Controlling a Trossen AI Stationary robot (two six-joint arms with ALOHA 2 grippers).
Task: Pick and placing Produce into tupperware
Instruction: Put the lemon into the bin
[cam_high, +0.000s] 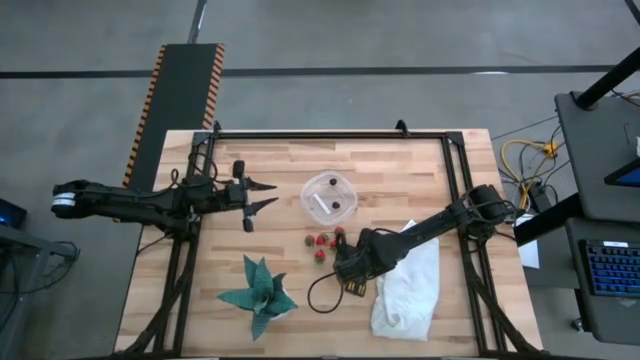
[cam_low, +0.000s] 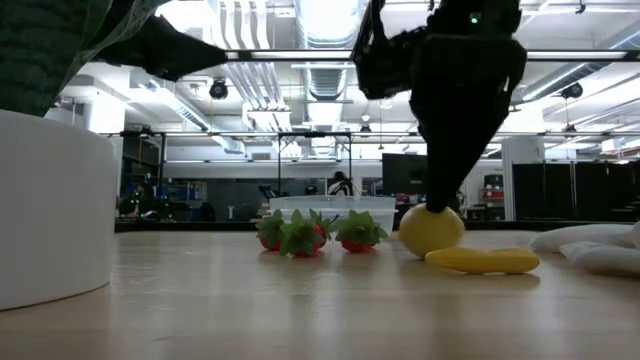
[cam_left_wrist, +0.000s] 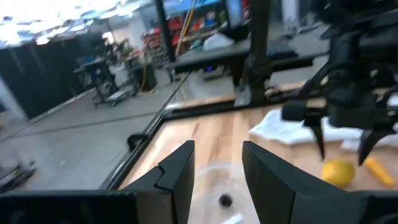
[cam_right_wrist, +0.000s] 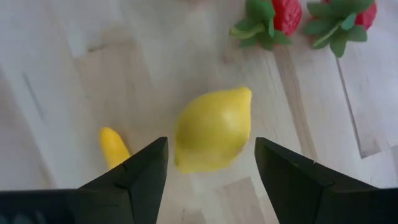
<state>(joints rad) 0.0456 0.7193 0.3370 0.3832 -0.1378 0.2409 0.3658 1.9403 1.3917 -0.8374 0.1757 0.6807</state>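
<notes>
The clear tupperware (cam_high: 329, 197) stands mid-table with two dark balls inside. Several red strawberries (cam_high: 320, 240) lie on the wood nearer the front. My right gripper (cam_right_wrist: 211, 140) points steeply down over the yellow lemon (cam_right_wrist: 214, 130), which rests on the table; its open fingers stand on either side of the lemon. A small yellow piece (cam_right_wrist: 113, 148) lies beside the lemon. My left gripper (cam_high: 270, 195) hangs level and open to the left of the tupperware, with nothing between its fingers. My right gripper comes at the lemon (cam_low: 431, 228) from above with one finger on each side. The right wrist view shows thin gaps beside the lemon, and in the low view a fingertip (cam_low: 445, 195) reaches its top. I cannot tell whether it touches the lemon.
A green spiky plant shape (cam_high: 258, 293) lies near the front left. A white cloth bag (cam_high: 410, 285) lies at the front right, under the right arm. A black cable loop (cam_high: 325, 293) lies by the right gripper. A white round object (cam_low: 50, 220) stands close to the low camera.
</notes>
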